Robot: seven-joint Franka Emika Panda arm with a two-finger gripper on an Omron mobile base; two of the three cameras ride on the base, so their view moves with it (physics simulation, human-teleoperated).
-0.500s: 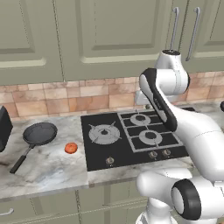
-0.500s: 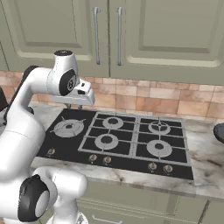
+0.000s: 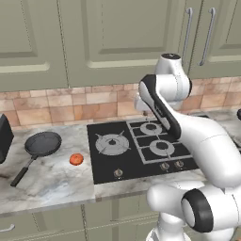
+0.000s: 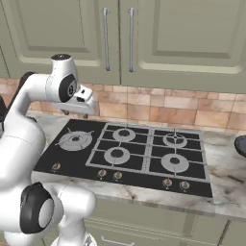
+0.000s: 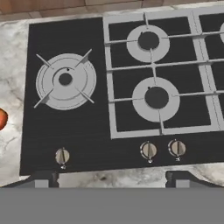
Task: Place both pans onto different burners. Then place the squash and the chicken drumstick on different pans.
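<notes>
One black pan (image 3: pixel 43 143) lies on the marble counter left of the cooktop, its handle pointing toward the front edge. The orange-red squash (image 3: pixel 76 159) sits between that pan and the cooktop, and peeks in at the left edge of the hand view as the squash (image 5: pixel 2 119). A second pan (image 4: pixel 241 144) shows at the far right of the counter. The burners, one large round ring (image 5: pixel 65 81) and smaller rings (image 5: pixel 156 97), are bare. My gripper (image 5: pixel 113 179) hangs open and holds nothing, high over the cooktop's rear left part (image 4: pixel 73 111). The chicken drumstick is out of view.
A black appliance (image 3: pixel 4 135) stands at the far left of the counter. Control knobs (image 5: pixel 149 150) line the cooktop's front edge. Green cabinet doors (image 3: pixel 117 37) hang above the tiled backsplash, close behind the arm's upper joint.
The arm's upper joint and hand have swung a little to the left over the cooktop. Pans and squash have not moved.
</notes>
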